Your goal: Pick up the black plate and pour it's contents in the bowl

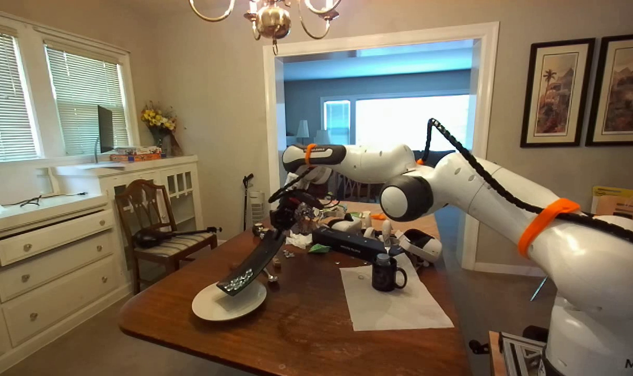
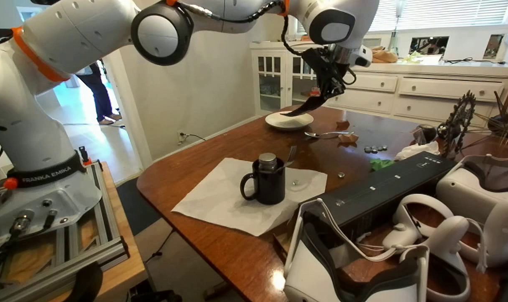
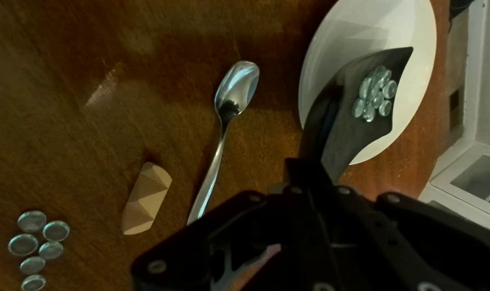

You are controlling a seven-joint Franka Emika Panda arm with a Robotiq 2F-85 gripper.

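Beige walls (image 1: 222, 115) are enclosing a dining room, where a white built-in cabinet (image 1: 60, 292) is lining one side with one drawer (image 1: 60, 236) standing open. Dark brown and glossy, a wooden tabletop (image 1: 316, 326) is spanning the foreground, and a white Franka arm (image 1: 368, 163) is reaching across above it, while a brass chandelier (image 1: 273, 22) is hanging overhead. White paper (image 2: 224, 201) is lying flat near a long dark box (image 2: 384, 180), and a white VR headset (image 2: 306, 272) is resting just beside that box. Near one end of the tabletop, a round white dish (image 1: 227, 309) is sitting face up. The arm's black hand (image 3: 309, 173) is pinching one end of a black oblong tray (image 3: 350, 133); the tray is slanting downward, its wide free end reaching over the dish, though the angles are hiding whether the two are touching. Upright on the paper, a black mug (image 2: 270, 188) is standing, with a metal-lidded jar (image 2: 267, 160) and a fork (image 2: 293, 153) sticking up from its mouth. Between the dish and a tan faceted block (image 3: 146, 200), a metal spoon (image 3: 231, 106) is lying on the wood. Clear glass gems (image 3: 375, 97) are sitting in a cluster on the tray near its lower end, and similar loose glass discs (image 3: 51, 250) are lying together on the tabletop beyond the block.
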